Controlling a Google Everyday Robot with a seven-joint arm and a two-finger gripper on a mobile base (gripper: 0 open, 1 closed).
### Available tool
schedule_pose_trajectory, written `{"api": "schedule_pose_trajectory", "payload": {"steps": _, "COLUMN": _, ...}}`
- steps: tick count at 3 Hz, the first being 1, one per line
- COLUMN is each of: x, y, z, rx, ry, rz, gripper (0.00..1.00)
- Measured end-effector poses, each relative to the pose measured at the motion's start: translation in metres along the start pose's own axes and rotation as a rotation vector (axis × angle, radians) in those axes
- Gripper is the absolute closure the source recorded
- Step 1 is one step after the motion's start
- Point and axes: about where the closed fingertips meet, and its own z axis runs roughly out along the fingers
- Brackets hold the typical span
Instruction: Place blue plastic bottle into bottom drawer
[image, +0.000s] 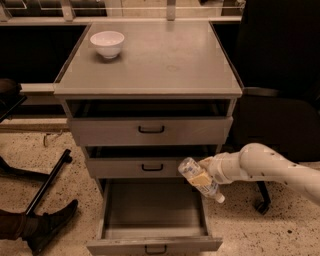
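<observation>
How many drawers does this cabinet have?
3: top drawer slightly open, middle drawer slightly open, bottom drawer pulled out. The claw holds the bottle above the bottom drawer's right side.

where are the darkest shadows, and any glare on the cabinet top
Camera view: deepest shadow fills gaps above the two upper drawers; the grey cabinet top shows only soft sheen; the gripper, holding the small clear blue plastic bottle above the right edge of the open grey bottom drawer, is well lit.

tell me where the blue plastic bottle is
Camera view, right of centre: the blue plastic bottle is tilted in the gripper, over the right edge of the open bottom drawer.
</observation>
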Motion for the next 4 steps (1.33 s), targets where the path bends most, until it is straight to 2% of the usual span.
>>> {"api": "schedule_pose_trajectory", "payload": {"steps": 1, "x": 0.029, "y": 0.001, "z": 0.053, "rx": -0.046, "ry": 0.000, "rz": 0.026, "gripper": 1.00}}
{"api": "schedule_pose_trajectory", "payload": {"steps": 2, "x": 0.034, "y": 0.007, "z": 0.078, "rx": -0.116, "ry": -0.083, "rz": 0.022, "gripper": 1.00}}
{"api": "schedule_pose_trajectory", "payload": {"steps": 3, "x": 0.035, "y": 0.007, "z": 0.079, "rx": -0.118, "ry": -0.083, "rz": 0.023, "gripper": 1.00}}
{"api": "schedule_pose_trajectory", "payload": {"steps": 4, "x": 0.065, "y": 0.007, "z": 0.112, "rx": -0.163, "ry": -0.025, "rz": 0.010, "gripper": 1.00}}
